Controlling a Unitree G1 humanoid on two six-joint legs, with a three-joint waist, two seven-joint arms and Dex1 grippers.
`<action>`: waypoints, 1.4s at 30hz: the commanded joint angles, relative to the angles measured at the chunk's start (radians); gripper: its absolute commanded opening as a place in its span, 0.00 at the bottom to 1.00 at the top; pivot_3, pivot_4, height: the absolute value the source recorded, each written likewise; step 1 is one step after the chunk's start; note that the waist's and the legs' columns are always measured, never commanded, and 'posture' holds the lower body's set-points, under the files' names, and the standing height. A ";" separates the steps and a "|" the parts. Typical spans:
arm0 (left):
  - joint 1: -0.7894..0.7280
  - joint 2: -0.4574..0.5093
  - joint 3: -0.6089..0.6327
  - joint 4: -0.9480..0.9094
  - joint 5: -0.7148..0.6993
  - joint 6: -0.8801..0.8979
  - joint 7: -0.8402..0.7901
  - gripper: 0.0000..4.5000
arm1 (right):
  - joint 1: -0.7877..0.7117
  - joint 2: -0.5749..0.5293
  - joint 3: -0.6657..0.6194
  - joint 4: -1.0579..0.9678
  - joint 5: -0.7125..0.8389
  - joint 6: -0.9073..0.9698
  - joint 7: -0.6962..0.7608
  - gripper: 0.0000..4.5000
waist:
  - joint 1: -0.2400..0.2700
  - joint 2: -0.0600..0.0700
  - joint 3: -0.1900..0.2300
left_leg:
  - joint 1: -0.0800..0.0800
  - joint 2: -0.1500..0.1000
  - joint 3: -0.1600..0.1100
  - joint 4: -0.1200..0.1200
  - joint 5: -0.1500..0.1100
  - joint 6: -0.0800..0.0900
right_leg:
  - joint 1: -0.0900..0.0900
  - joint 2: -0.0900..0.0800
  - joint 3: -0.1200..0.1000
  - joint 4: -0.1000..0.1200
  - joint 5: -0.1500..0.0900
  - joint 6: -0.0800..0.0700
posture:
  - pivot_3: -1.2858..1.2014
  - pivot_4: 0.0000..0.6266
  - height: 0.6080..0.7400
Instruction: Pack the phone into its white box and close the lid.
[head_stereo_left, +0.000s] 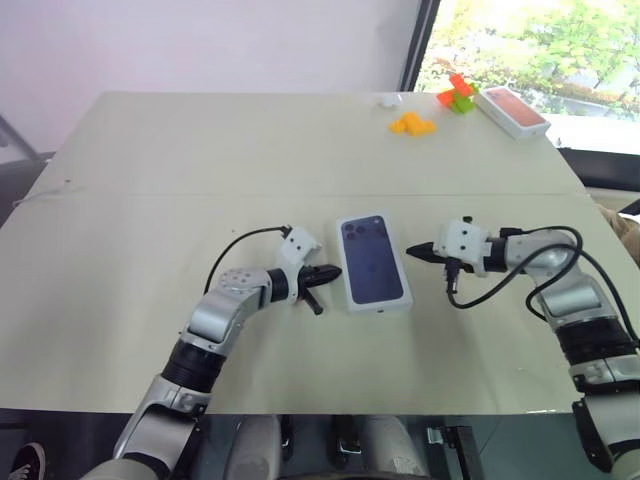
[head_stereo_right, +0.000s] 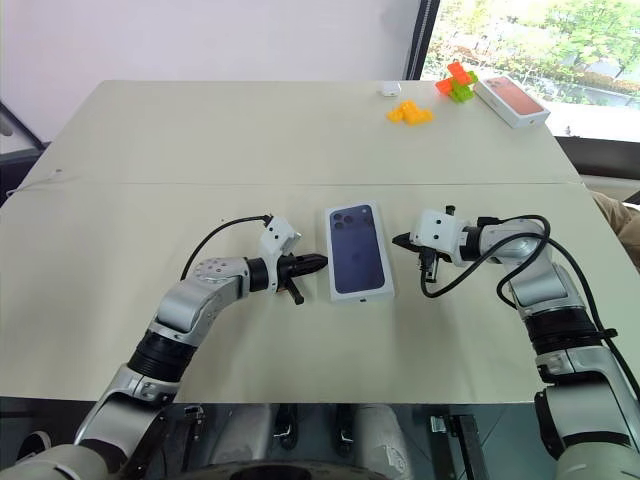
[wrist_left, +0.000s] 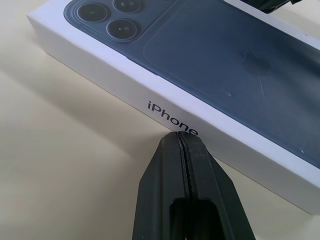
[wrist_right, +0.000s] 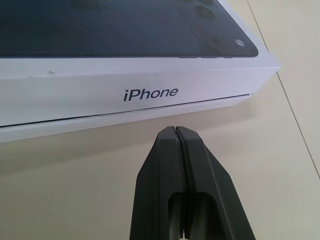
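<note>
Now, biggest first: the broad pale beige worktop (head_stereo_left: 150, 200) spreads out under everything. Near its middle lies the white rectangular cardboard lid (head_stereo_left: 374, 262), its top face printed with a dark blue phone's back, seated on the shallow white box (wrist_right: 125, 119), whose edge peeks out as a thin strip beneath the lid's side in the right wrist view. The phone itself can't be seen with that lid on. Left of the lid, the left gripper (head_stereo_left: 331, 271) points at its long side, black fingers (wrist_left: 187, 180) pressed together, tips at the side wall by the printed word. Right of the lid, the right gripper (head_stereo_left: 412, 249) faces the opposite side, just short of it, its fingers (wrist_right: 185, 170) also pinched together, empty. Far beyond the lid, a white box with an orange-red top (head_stereo_left: 512, 110), then small orange and green blocks (head_stereo_left: 455, 97).
</note>
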 joint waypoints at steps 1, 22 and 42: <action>-0.004 -0.025 0.016 -0.045 -0.036 0.031 0.002 0.00 | -0.011 -0.007 -0.013 -0.017 0.009 -0.010 0.000 0.00 | 0.000 0.000 0.000 | 0.000 0.000 0.000 0.000 0.000 0.000 | 0.000 0.000 0.000 0.000 0.000 0.000 | 0.52 0.24 0.98; -0.026 -0.049 0.086 -0.121 -0.102 0.120 0.029 0.00 | -0.039 -0.011 -0.015 -0.015 -0.002 -0.010 -0.012 0.00 | -0.001 0.000 0.000 | -0.001 0.000 0.000 0.004 0.000 0.000 | 0.000 0.000 0.000 0.002 0.000 0.000 | 0.52 0.24 0.98; -0.001 0.018 -0.083 -0.017 0.009 0.036 -0.026 0.00 | -0.043 -0.072 0.019 -0.059 -0.040 -0.019 0.053 0.00 | 0.000 0.001 0.000 | -0.001 0.000 0.000 0.006 -0.001 0.001 | 0.001 -0.001 0.000 0.002 0.000 -0.001 | 0.52 0.24 0.98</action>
